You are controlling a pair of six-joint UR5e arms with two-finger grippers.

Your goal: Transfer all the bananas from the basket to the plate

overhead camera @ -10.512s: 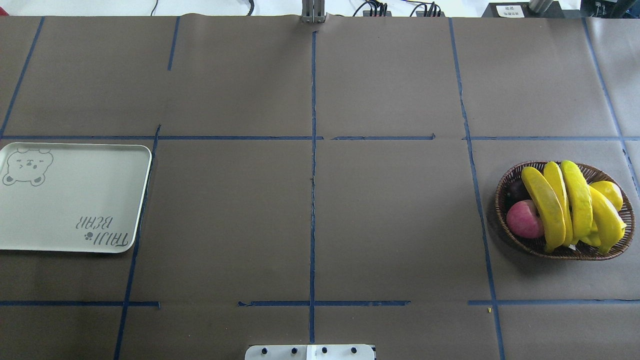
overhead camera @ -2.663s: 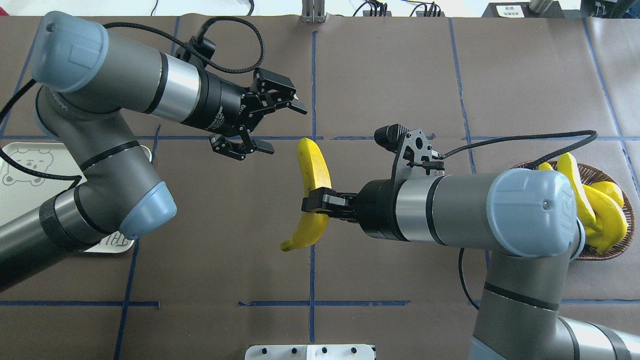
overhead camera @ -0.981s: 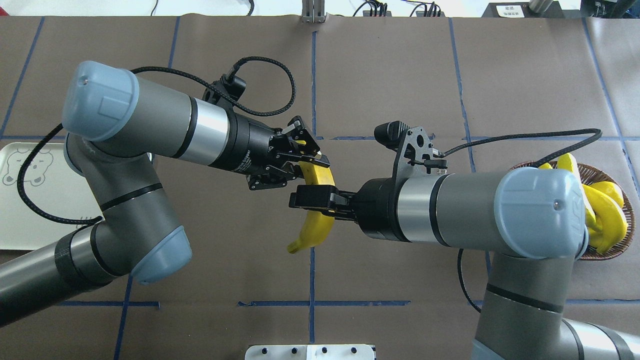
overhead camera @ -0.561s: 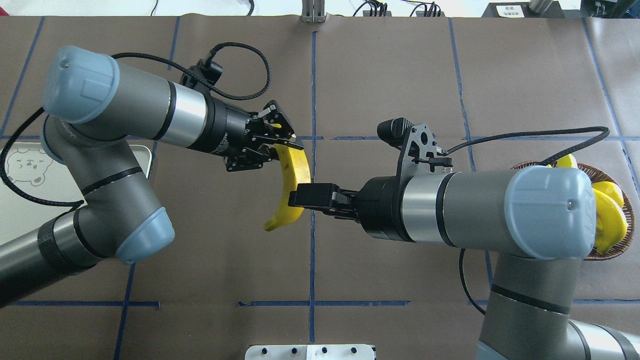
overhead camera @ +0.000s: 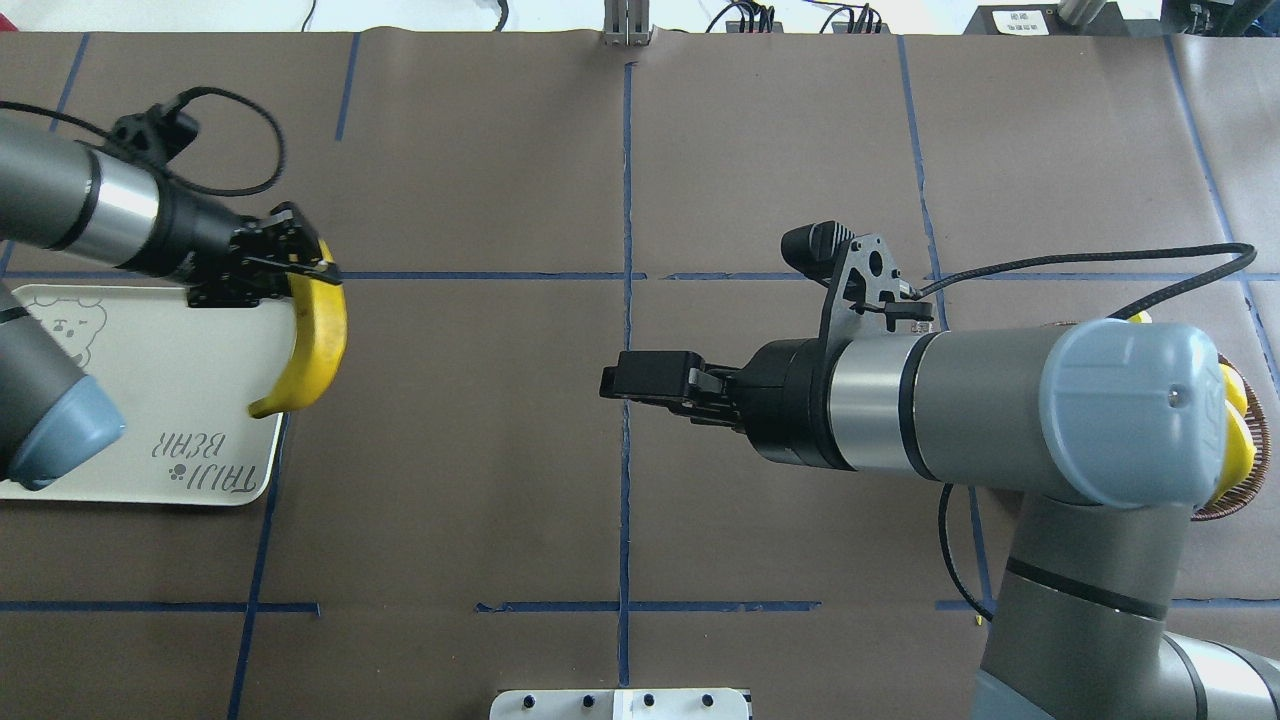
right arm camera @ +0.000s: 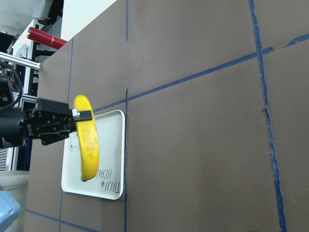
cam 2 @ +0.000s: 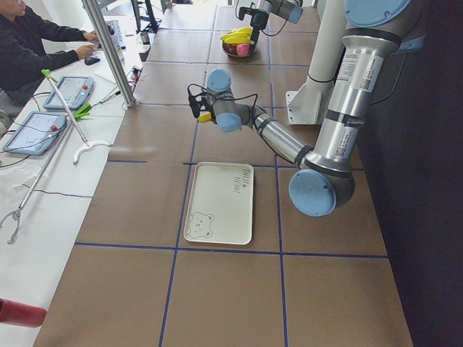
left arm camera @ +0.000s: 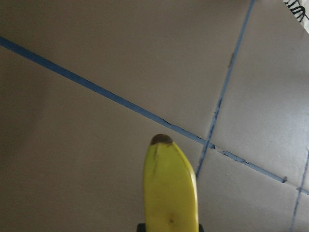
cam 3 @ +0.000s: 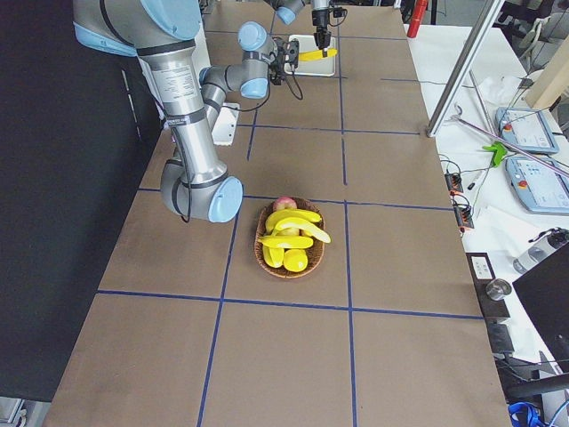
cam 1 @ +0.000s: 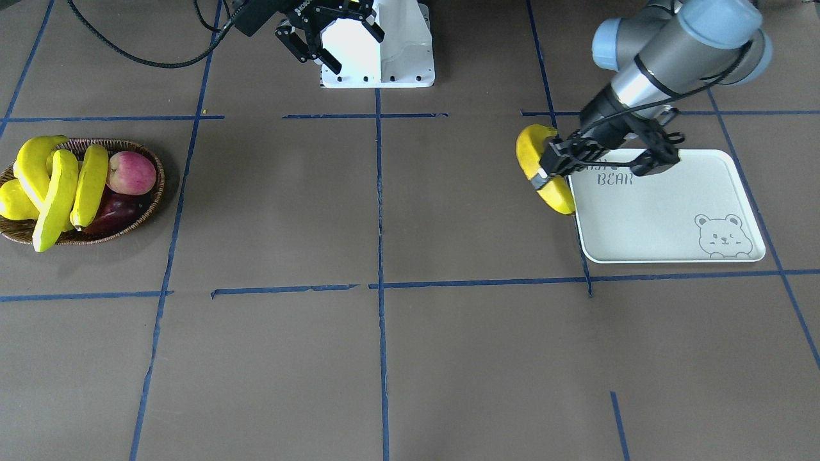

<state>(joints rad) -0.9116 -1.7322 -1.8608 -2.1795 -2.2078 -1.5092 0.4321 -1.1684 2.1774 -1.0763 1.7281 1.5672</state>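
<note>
My left gripper (overhead camera: pixel 300 272) is shut on the upper end of a bright yellow banana (overhead camera: pixel 318 340). The banana hangs over the near-centre rim of the pale plate (overhead camera: pixel 150 400) with the bear cartoon. The front view shows the same banana (cam 1: pixel 543 168) at the plate's edge (cam 1: pixel 666 211), and the right wrist view shows it too (right arm camera: pixel 88 142). My right gripper (overhead camera: pixel 612 380) is open and empty over the table's middle; it also shows in the front view (cam 1: pixel 339 38). The wicker basket (cam 1: pixel 152 203) holds three bananas (cam 1: pixel 59 195).
In the basket also lie a red-pink apple (cam 1: pixel 131 173), a dark fruit (cam 1: pixel 118 211) and a short yellow fruit (cam 1: pixel 13 202). My right arm (overhead camera: pixel 1000 410) hides most of the basket from overhead. Blue tape lines cross the brown table. An operator sits beyond the far edge.
My left gripper has carried the banana left, from the table's middle to the plate's edge. My right gripper, which had let go of it, has stayed near the middle, empty.
</note>
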